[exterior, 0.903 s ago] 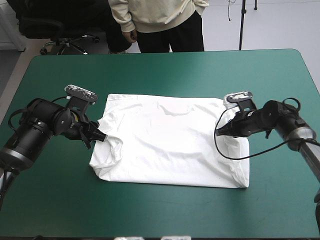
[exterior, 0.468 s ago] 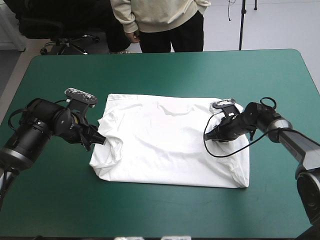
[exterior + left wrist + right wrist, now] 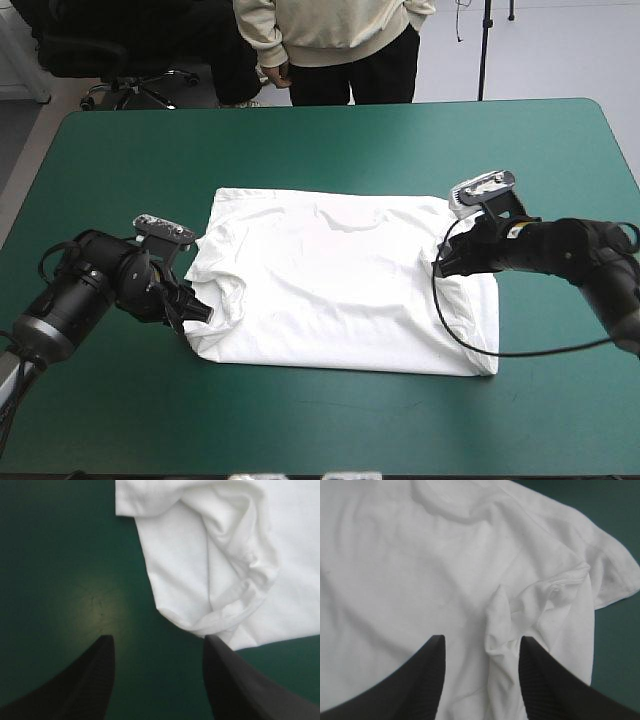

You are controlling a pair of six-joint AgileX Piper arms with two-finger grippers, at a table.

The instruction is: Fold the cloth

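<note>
I see the T-shirt [image 3: 340, 285] spread flat at the middle of the teal-green cover [image 3: 330, 150], sleeves seemingly turned in, body folds not yet made; left gripper [image 3: 203, 312] and right gripper [image 3: 441, 267] both gape empty at its sides

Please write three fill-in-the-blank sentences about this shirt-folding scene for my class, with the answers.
1. The T-shirt lies spread ____ on the cover.
2. The left gripper and right gripper both have their fingers ____.
3. The T-shirt's colour is ____.
Answers: flat; open; white.
</note>
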